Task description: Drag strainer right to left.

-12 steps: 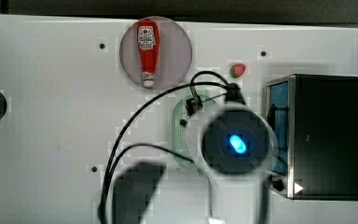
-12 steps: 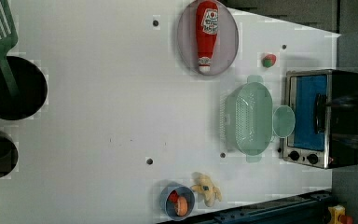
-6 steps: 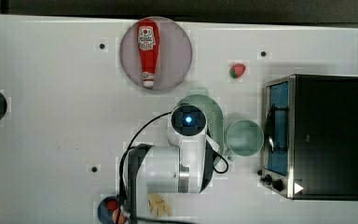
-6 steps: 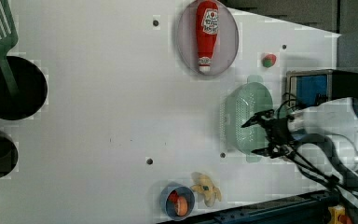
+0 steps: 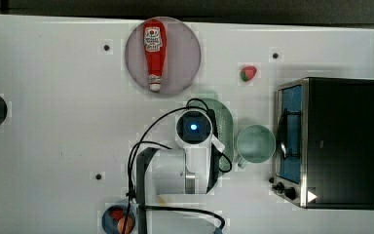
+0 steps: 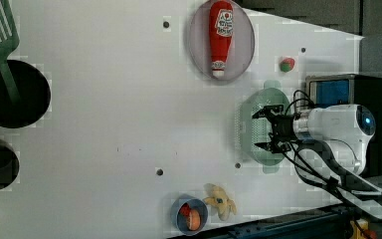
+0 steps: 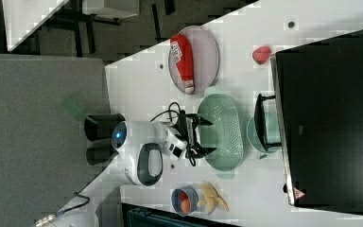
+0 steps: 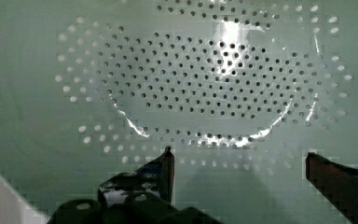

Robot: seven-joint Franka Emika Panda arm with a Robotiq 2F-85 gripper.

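Mint-green strainer (image 6: pixel 258 128) on the tabletop (image 6: pixel 109 124) beside the mug (image 5: pixel 255 143), long axis running up-down in the left view, lying directly under the gripper (image 6: pixel 270 128), whose jaws stand wide open across its perforated bowl, gripping nothing

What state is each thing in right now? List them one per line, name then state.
strainer: upright on the table, not gripped
tool: open, poised over the strainer's inside
mug: upright, beside the strainer
ketchup bottle: lying flat on the round plate
toaster oven: door closed
small blue bowl: upright, holding food
banana: lying on the table beside the bowl
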